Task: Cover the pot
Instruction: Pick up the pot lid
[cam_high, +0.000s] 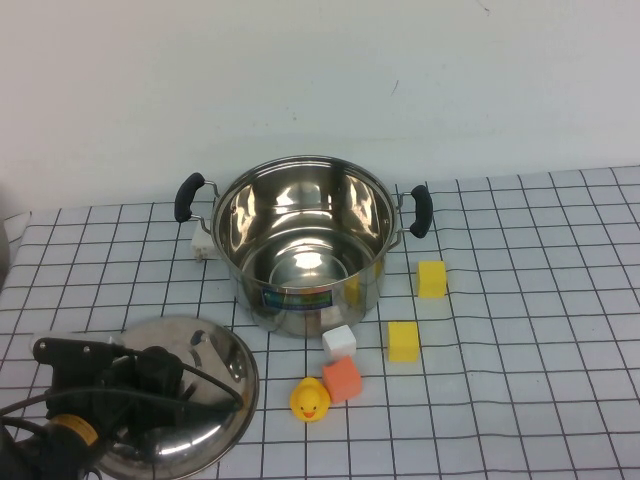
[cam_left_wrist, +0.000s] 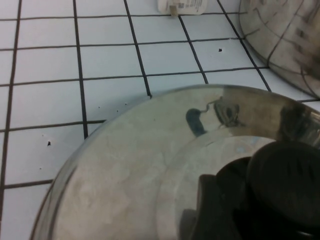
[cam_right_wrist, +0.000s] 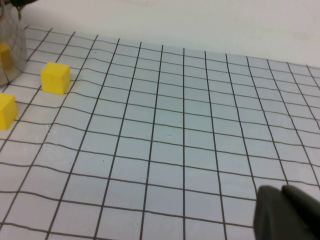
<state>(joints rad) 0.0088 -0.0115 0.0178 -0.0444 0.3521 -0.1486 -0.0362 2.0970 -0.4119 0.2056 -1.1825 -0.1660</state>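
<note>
The pot (cam_high: 305, 243) stands open at the back of the gridded table (cam_high: 540, 350), its front label (cam_high: 298, 299) too small to read. Near its front-left, the left gripper (cam_high: 150, 372) is down over the lid (cam_high: 200, 385) at the knob (cam_left_wrist: 285, 187); whether its fingers have closed I cannot tell, so it should grip squarely, lift level, and centre the lid on the rim. The right gripper (cam_right_wrist: 287, 212) waits well off to the pot's right, shut and empty.

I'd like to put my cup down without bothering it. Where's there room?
Free: the grid cloth right of the yellow blocks. Crowded: blocks and duck before the pot. The left hand is over the lid; the right hand hangs over bare cloth.
</note>
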